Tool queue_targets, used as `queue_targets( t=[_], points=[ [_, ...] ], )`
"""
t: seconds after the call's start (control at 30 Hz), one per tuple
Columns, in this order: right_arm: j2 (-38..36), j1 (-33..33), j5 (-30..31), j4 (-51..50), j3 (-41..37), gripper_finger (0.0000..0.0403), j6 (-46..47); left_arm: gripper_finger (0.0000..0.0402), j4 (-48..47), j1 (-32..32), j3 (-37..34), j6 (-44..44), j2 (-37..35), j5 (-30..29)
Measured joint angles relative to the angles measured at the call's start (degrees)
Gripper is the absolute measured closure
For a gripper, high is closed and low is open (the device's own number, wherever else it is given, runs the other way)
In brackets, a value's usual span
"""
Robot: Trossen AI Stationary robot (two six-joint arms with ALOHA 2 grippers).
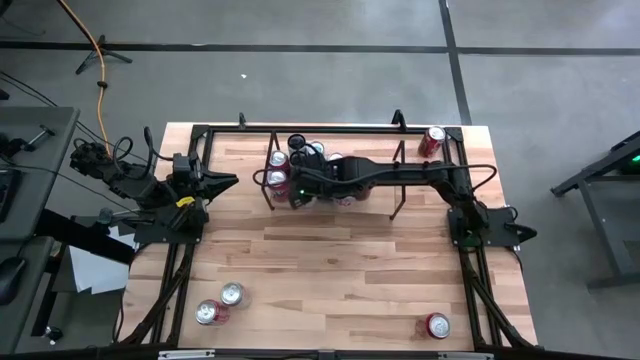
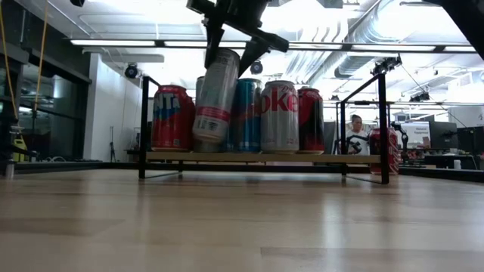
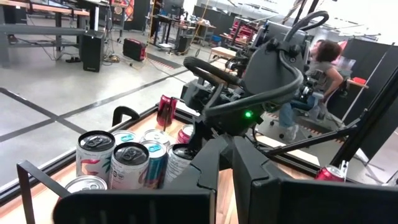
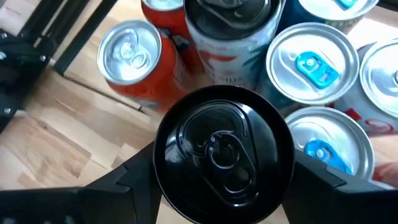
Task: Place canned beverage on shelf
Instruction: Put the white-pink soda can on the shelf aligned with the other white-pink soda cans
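The shelf [image 2: 333,157] stands at the table's far middle [image 1: 395,205] and bears several upright cans on their bases: a red one [image 2: 172,117], a blue one [image 2: 246,113], a silver one [image 2: 280,117]. My right gripper [image 2: 234,45] reaches over the shelf's left part from the table's right and is shut on a white canned beverage with a red band [image 2: 215,98] and a black top [image 4: 224,155]. My left gripper [image 1: 215,182] waits shut at the table's left edge, touching nothing. My right gripper pinches the can's top end, just under the black rim [image 4: 163,149], between its two fingers [image 4: 134,180], one on each side. The fingers come from above, slanting down. The can hangs tilted, lower end [image 2: 206,143] at shelf-top height; whether it rests there, I cannot tell.
Close around the held can stand a red can [image 4: 130,53], a black-topped white can [image 4: 233,25] and blue-tabbed cans [image 4: 311,62]. Loose cans lie near left [image 1: 232,294], near right [image 1: 438,325] and far right [image 1: 432,140]. A person [image 2: 354,132] sits beyond the table.
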Motion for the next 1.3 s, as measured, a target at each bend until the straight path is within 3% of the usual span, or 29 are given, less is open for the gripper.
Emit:
queue_targets(
  t=[0.13,0.27,0.4,0.67,0.97,1.3],
  points=[
    [0.3,-0.1,0.1,0.8,0.0,0.0165,-0.7,0.0401,0.0,0.0,0.0,0.0,0.0,0.0],
    [0.6,-0.1,-0.4,2.6,0.0,0.0162,-7.0,0.0401,0.0,0.0,0.0,0.0,0.0,0.0],
    [0.5,-0.6,-5.4,4.9,0.0,0.0152,-25.1,0.0401,0.0,0.0,0.0,-0.1,0.0,0.0],
    [-0.1,-5.0,-23.6,8.2,1.6,0.0149,-58.2,0.0401,0.0,0.0,0.0,-1.1,0.0,0.0],
    [0.3,-9.7,-29.1,7.5,1.6,0.0147,-89.8,0.0402,0.0,0.0,0.0,-1.2,0.0,0.0],
    [0.3,-10.2,-33.4,6.1,-1.0,0.0147,-97.1,0.0402,0.0,0.0,0.0,-1.2,0.0,-1.0]
  ],
)
